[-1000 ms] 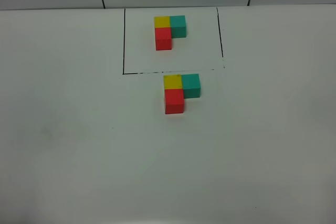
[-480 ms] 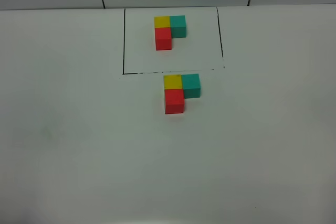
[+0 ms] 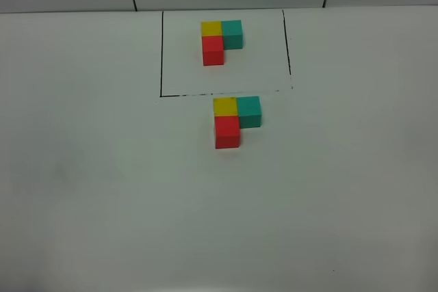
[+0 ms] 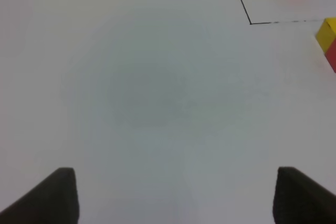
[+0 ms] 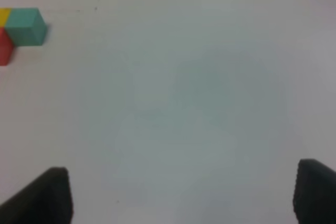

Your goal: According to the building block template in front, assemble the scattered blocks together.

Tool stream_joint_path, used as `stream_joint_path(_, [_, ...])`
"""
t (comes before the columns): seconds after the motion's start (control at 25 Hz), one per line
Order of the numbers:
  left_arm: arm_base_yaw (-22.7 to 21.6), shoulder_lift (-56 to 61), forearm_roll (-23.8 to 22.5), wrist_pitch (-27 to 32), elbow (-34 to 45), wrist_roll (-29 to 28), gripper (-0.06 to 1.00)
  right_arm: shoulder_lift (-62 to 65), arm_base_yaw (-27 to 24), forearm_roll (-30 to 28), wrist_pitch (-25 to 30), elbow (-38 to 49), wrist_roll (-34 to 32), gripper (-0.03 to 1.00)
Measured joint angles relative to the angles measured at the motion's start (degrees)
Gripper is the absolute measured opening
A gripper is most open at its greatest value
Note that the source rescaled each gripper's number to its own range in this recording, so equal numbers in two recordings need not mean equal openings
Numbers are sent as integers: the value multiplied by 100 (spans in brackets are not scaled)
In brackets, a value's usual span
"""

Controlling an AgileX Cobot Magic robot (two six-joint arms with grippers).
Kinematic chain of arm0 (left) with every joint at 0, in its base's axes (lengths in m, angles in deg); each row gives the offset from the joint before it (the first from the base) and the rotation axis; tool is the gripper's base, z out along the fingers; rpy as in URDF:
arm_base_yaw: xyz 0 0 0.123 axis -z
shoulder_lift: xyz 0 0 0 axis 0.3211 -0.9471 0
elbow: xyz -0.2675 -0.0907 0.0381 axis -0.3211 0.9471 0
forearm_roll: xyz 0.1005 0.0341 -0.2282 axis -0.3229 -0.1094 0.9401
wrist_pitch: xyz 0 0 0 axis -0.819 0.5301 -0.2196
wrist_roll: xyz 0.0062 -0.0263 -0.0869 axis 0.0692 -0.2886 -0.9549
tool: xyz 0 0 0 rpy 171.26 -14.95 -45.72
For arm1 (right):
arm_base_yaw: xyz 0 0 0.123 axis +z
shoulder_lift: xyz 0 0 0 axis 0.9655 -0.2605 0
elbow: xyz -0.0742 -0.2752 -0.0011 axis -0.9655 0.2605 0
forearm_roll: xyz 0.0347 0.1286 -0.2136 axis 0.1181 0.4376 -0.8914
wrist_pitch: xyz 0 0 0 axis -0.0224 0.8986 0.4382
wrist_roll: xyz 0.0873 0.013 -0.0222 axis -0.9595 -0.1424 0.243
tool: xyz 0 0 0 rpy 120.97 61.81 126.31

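Blocks: joined in an L, just below the template frame | left gripper: wide, empty, blocks far ahead, right | right gripper: wide, empty, blocks far ahead, left | neither nearer

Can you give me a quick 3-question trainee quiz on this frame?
1. True or false: the assembled blocks lie inside the black rectangle.
2. Which cube adjoins both others in the template? A red, B yellow, C green.
3. Fill in: the left gripper and right gripper are both ___.

Key: 1 false, they sit just outside its near edge. 2 B. 3 open, holding nothing.
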Motion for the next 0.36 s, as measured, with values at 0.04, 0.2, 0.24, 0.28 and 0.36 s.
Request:
stream_joint_path(0.04, [0, 0, 0, 0, 0, 0, 78, 0, 0, 0, 0, 0, 0, 72])
stream_joint_path(0.2, [0, 0, 0, 0, 0, 0, 78, 0, 0, 0, 0, 0, 0, 72])
stream_joint_path(0.24, [0, 0, 0, 0, 0, 0, 78, 0, 0, 0, 0, 0, 0, 72])
stream_joint_path(0.28, [0, 0, 0, 0, 0, 0, 78, 0, 0, 0, 0, 0, 0, 72])
stream_joint_path(0.36, [0, 0, 0, 0, 0, 0, 78, 0, 0, 0, 0, 0, 0, 72])
